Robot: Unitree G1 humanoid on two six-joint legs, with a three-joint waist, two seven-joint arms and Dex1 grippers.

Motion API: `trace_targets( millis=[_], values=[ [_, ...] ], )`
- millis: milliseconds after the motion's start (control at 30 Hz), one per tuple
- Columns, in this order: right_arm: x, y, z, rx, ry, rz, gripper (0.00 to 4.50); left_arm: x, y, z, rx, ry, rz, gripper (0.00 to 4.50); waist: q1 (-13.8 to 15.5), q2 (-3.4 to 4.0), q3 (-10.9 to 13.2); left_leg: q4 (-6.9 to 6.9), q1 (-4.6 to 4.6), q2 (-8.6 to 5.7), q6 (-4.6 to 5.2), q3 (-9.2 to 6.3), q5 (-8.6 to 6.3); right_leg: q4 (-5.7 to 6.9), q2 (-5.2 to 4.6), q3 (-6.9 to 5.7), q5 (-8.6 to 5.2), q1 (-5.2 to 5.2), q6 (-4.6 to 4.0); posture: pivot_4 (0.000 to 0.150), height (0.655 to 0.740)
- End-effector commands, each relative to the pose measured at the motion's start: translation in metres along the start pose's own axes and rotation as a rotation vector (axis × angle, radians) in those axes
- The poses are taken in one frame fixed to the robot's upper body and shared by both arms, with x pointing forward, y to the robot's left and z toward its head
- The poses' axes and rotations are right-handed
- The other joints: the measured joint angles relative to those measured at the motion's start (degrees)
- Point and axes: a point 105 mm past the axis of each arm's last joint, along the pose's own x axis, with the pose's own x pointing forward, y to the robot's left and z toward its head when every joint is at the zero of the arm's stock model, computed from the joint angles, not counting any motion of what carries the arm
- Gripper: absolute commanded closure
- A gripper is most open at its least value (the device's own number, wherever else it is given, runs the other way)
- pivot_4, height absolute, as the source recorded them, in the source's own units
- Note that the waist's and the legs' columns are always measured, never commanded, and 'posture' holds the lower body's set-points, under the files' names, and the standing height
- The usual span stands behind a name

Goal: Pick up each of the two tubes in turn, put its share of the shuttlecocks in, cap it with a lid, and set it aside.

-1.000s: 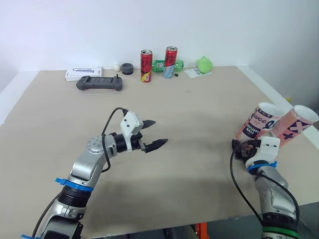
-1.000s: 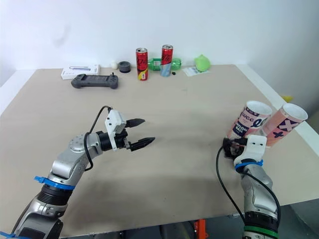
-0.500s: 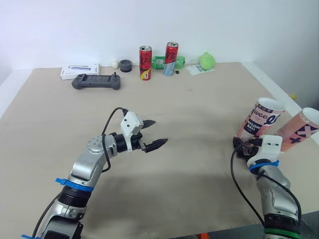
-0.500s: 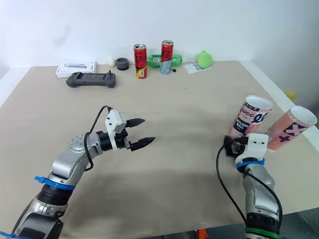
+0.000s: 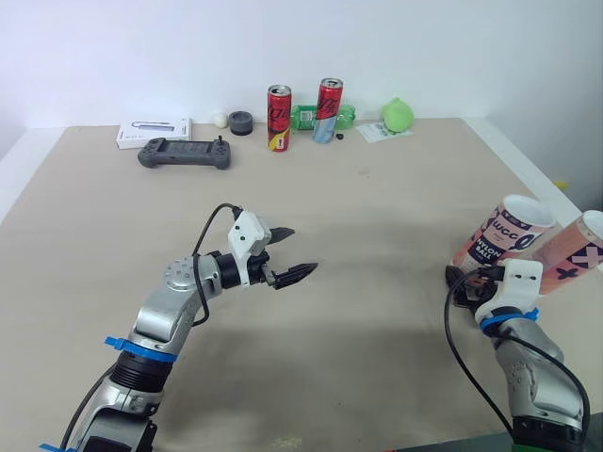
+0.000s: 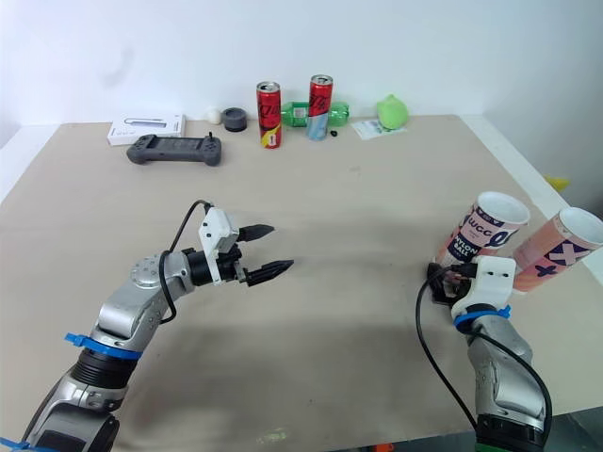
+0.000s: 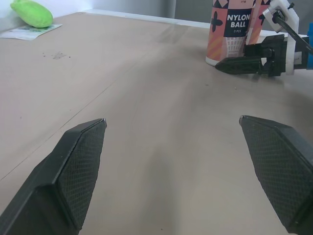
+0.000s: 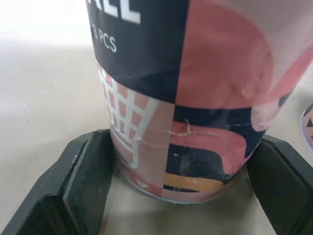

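Two pink, black and white tubes stand open-topped near the table's right edge: the nearer tube [image 5: 506,235] and a second tube [image 5: 577,259] to its right. My right gripper [image 5: 464,285] is low at the nearer tube's base. In the right wrist view its fingers [image 8: 88,171] stand wide apart on either side of that tube [image 8: 195,98], close against it, and the tube rests on the table. My left gripper [image 5: 301,250] hovers open and empty over the middle of the table, pointing toward the tubes.
Along the far edge stand two red cans [image 5: 279,119], a green bottle [image 5: 306,117], a black ring [image 5: 241,122], a green lump [image 5: 398,115], a game controller [image 5: 187,154] and a white box [image 5: 154,134]. The table's right edge [image 5: 528,169] runs just behind the tubes.
The head camera has shifted, so the whole scene sits differently in the picture. The right gripper and both tubes sit a little farther right of the left gripper, and the gap between the tubes has widened a little.
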Motion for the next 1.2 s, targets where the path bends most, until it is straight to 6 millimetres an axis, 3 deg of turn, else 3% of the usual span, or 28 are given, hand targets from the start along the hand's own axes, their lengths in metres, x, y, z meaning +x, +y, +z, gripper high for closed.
trace_targets(
  millis=[33, 167, 267, 600, 867, 1200],
  values=[
    [-0.009, 0.004, -0.039, 0.025, 0.171, 0.035, 0.15, 0.0, 0.0, 0.009, 0.041, -0.018, -0.006, 0.0, 0.12, 0.01, 0.0, 0.0, 0.0, 0.0, 0.01, -0.03, -0.02, 0.01, 0.01, -0.03, -0.02, 0.01, -0.03, 0.15, 0.74],
    [-0.015, 0.006, -0.04, 0.025, 0.184, 0.066, 0.15, 0.0, -0.001, 0.009, 0.041, -0.016, -0.009, 0.0, 0.4, 0.01, -0.01, 0.0, -0.01, 0.01, 0.01, -0.19, -0.04, 0.01, 0.02, -0.18, -0.07, 0.07, -0.11, 0.15, 0.74],
    [-0.018, 0.013, -0.029, 0.09, 0.126, 0.113, 0.15, -0.001, -0.001, 0.009, 0.041, -0.015, -0.011, 0.0, 0.72, 0.02, -0.01, 0.0, -0.01, 0.05, 0.01, -0.3, -0.04, 0.01, 0.09, -0.27, -0.14, 0.1, -0.08, 0.15, 0.74],
    [-0.026, -0.002, -0.04, -0.003, 0.223, 0.064, 0.15, 0.0, -0.001, 0.008, 0.043, -0.012, -0.017, 0.0, 1.35, 0.06, -0.03, 0.06, 0.02, 0.08, 0.01, -0.31, -0.03, 0.07, 0.13, -0.28, -0.08, 0.13, -0.11, 0.15, 0.74],
    [-0.047, 0.009, -0.077, 0.041, 0.439, 0.129, 0.15, 0.0, -0.002, 0.006, 0.04, -0.01, -0.018, 0.0, 1.44, -0.07, -0.24, 0.04, 0.03, 0.1, 0.01, -0.41, -0.04, 0.07, 0.16, -0.38, -0.17, 0.2, -0.18, 0.15, 0.74],
    [-0.057, 0.014, -0.089, 0.051, 0.519, 0.152, 0.15, -0.001, -0.001, 0.006, 0.04, -0.007, -0.018, 0.0, 1.44, -0.63, -1.19, 0.03, 0.41, 0.19, -0.03, -0.53, -0.1, 0.07, 0.19, -0.56, -0.4, 0.6, -0.51, 0.15, 0.74]
  ],
)
